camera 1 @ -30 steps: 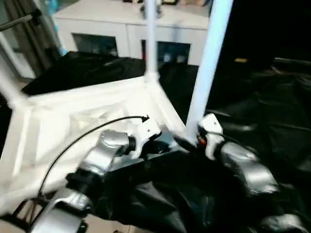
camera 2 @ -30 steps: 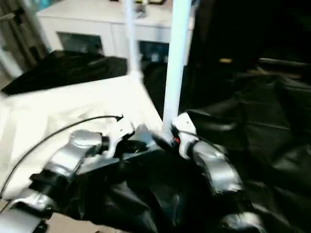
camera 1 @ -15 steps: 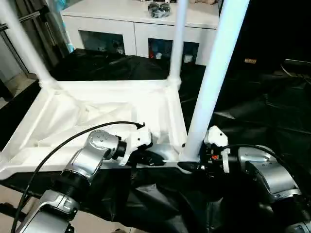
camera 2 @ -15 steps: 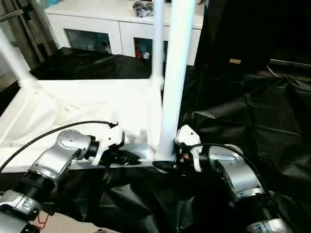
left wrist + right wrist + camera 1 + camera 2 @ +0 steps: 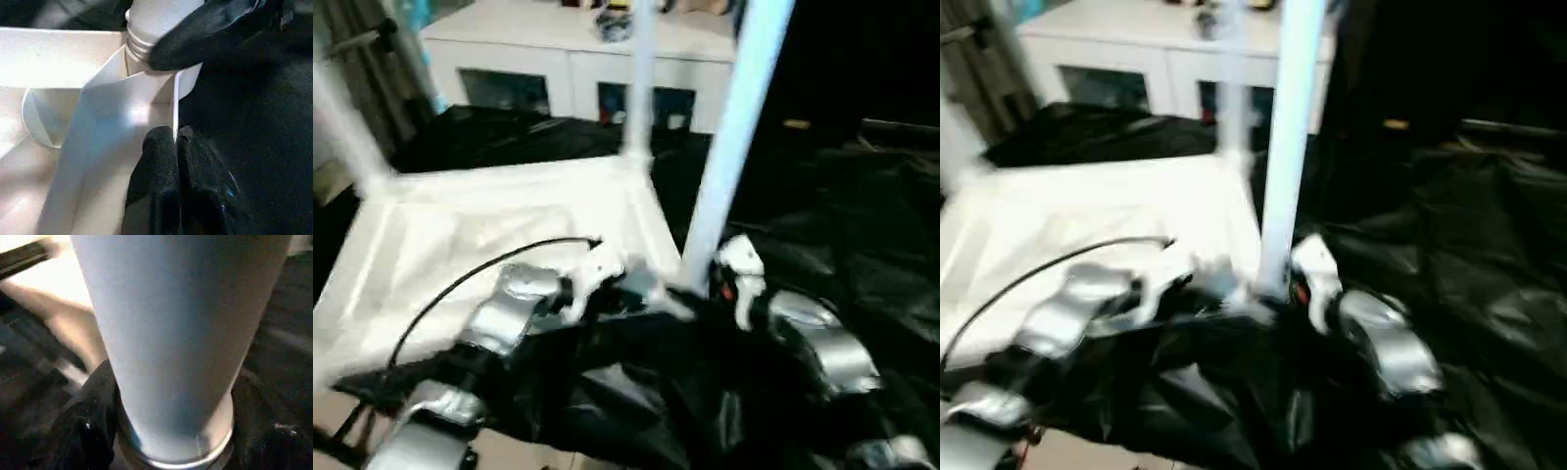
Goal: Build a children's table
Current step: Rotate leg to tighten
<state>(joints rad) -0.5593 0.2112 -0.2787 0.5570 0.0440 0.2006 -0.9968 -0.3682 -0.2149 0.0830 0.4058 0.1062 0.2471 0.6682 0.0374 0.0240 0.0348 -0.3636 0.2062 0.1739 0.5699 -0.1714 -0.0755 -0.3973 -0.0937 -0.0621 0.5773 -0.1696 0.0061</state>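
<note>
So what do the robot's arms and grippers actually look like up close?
Both forearms are rounded silver metal: the left arm carries a thin black cable looping over it, the right arm a white wrist block with a small red mark. Each ends in black fingers with a fabric-like, textured surface.

White tabletop [image 5: 509,225] and white legs [image 5: 729,147] sit on black sheeting [image 5: 842,215]; silver forearms [image 5: 818,343], black fingers [image 5: 161,171], white cabinet [image 5: 568,59].

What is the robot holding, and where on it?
Left tool pinches the tabletop rim's thin edge. Right tool holds the near leg at its base.
</note>
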